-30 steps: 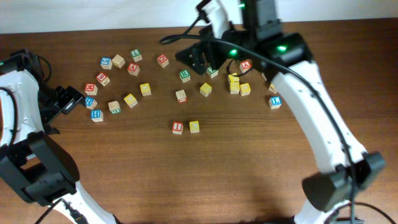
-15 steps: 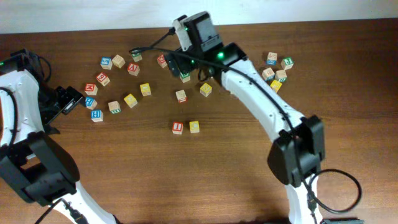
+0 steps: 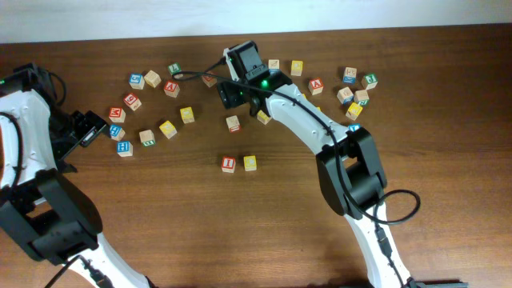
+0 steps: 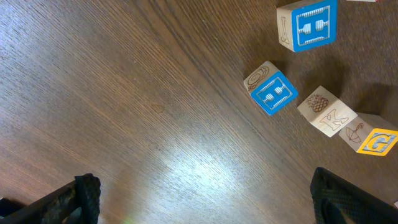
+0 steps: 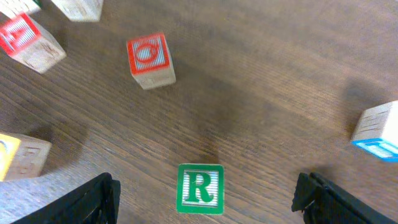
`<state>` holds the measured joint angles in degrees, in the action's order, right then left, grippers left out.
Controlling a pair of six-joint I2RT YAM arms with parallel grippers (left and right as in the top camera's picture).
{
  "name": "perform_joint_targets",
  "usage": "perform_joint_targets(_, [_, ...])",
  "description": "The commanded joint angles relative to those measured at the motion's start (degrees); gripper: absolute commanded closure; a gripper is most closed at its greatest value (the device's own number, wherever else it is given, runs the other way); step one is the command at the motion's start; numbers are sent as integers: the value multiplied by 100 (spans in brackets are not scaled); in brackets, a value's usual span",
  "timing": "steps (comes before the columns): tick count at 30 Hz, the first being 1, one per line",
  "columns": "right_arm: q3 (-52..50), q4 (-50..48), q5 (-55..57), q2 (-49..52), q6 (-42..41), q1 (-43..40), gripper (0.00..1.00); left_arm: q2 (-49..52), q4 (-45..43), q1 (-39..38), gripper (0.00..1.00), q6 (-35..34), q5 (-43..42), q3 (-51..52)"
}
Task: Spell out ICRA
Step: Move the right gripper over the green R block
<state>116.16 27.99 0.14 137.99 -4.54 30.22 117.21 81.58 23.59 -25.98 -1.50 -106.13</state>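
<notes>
We find the green-faced wooden R cube (image 5: 199, 188) hidden beneath the right gripper (image 3: 231, 94) overhead, and a blue-faced wooden cube (image 5: 377, 132) cropped in the right wrist view.

Lab: robot arms (image 3: 308, 120), wooden table (image 3: 160, 212)

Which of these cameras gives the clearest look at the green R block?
The right wrist view: the green R block lies face up, letter sharp, centred between the open jaws. Overhead, the right arm hides it. The left wrist view doesn't show it at all.
</notes>
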Motion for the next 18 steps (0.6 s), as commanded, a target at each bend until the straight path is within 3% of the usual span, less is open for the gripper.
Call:
perform_joint_targets(1, [31, -22, -76, 245, -39, 57, 17, -151, 4, 20, 1, -50, 22, -55])
perform_joint_targets(3, [28, -63, -74, 302, -42, 52, 20, -151, 4, 20, 1, -50, 22, -55])
perform_joint_targets(6, [26, -138, -76, 393, -42, 52, 39, -151, 4, 20, 1, -52, 22, -55])
perform_joint_targets(14, [11, -190, -76, 586, -37, 63, 39, -151, 4, 20, 1, -52, 22, -55])
perform_joint_targets(18, [11, -258, -79, 586, -39, 63, 53, -151, 4, 20, 1, -52, 22, -55])
